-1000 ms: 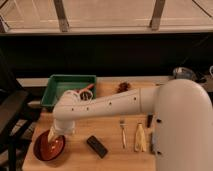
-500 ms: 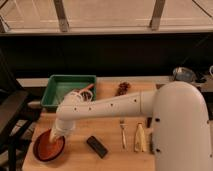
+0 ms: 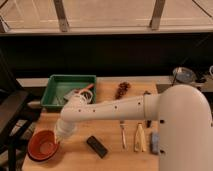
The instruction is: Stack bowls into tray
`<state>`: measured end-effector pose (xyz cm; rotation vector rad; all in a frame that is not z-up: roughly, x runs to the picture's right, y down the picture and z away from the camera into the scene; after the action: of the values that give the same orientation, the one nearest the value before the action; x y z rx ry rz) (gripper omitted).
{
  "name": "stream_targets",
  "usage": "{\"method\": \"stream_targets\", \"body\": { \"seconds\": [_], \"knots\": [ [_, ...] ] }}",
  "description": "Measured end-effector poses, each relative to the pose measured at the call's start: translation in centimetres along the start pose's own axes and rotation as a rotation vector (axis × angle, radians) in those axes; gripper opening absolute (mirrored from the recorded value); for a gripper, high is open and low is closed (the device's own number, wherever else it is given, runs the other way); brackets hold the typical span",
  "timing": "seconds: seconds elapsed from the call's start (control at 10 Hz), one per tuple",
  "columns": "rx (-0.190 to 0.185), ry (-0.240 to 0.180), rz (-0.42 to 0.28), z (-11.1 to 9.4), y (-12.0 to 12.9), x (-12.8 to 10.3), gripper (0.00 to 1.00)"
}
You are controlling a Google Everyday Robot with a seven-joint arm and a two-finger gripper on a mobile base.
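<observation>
The orange-red bowl [image 3: 43, 145] sits at the table's front left corner. A darker rim shows under its lower edge, and I cannot tell if that is the purple bowl. My gripper [image 3: 59, 135] is at the end of the white arm, right at the bowl's right rim. The green tray [image 3: 70, 78] stands at the back left, behind the arm, with a few small items inside it.
A black rectangular block [image 3: 96, 146] lies right of the bowl. A fork [image 3: 122, 134], pale utensils [image 3: 139, 138] and a bluish item [image 3: 154, 143] lie further right. A brown cluster [image 3: 121, 90] is behind them. A metal bowl [image 3: 183, 75] is at the far right and a dark chair [image 3: 12, 116] at the left.
The gripper has dropped slightly and moved slightly right to the bowl's right rim. The bowl has shifted a little left.
</observation>
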<state>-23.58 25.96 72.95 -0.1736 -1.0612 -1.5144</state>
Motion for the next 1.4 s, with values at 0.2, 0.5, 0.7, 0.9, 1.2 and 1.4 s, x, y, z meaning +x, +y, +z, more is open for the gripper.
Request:
{"method": "stream_targets", "body": {
  "seconds": [0.2, 0.5, 0.7, 0.9, 1.2, 1.4],
  "knots": [
    [0.006, 0.027, -0.005, -1.1, -0.6, 0.0, 0.00],
    [0.003, 0.095, -0.012, -6.0, -2.1, 0.3, 0.00],
    [0.026, 0.164, -0.005, -11.8, -3.1, 0.9, 0.00],
    [0.075, 0.231, 0.022, -16.6, -2.9, 1.9, 0.00],
    [0.089, 0.313, 0.075, -22.3, -1.7, 6.9, 0.00],
    [0.083, 0.334, 0.110, -24.4, -0.6, 10.0, 0.00]
  ]
}}
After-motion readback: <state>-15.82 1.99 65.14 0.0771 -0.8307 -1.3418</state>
